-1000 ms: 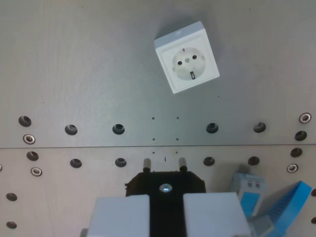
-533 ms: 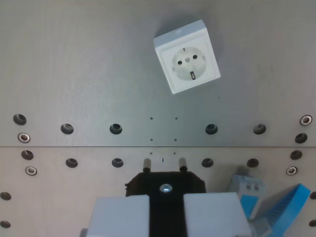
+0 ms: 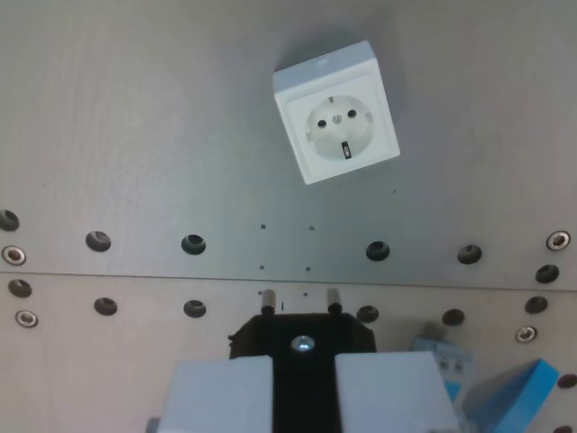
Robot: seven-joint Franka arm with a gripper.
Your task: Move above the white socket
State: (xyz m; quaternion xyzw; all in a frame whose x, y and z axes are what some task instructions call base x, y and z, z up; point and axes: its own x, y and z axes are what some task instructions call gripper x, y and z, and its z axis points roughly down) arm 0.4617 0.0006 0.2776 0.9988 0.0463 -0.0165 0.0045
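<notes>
The white socket (image 3: 337, 112) lies on the grey metal plate (image 3: 135, 135) in the upper middle of the wrist view, turned at a slant, with its round face up. My gripper (image 3: 303, 361) is at the bottom edge, shut on a black plug (image 3: 302, 332) whose two metal pins (image 3: 267, 296) point toward the socket. The pale fingers (image 3: 221, 392) flank the plug on both sides. The plug sits well below the socket in the picture and slightly to the wrist view's left of it.
Two rows of holes (image 3: 193, 244) and screws cross the plate, with a seam (image 3: 108, 276) between two panels. A blue and grey object (image 3: 505, 397) lies at the wrist view's lower right, partly cut off.
The camera has moved: the holes and the blue object have shifted to the left and down in the picture, and the socket sits slightly lower and to the left. The plug stays held.
</notes>
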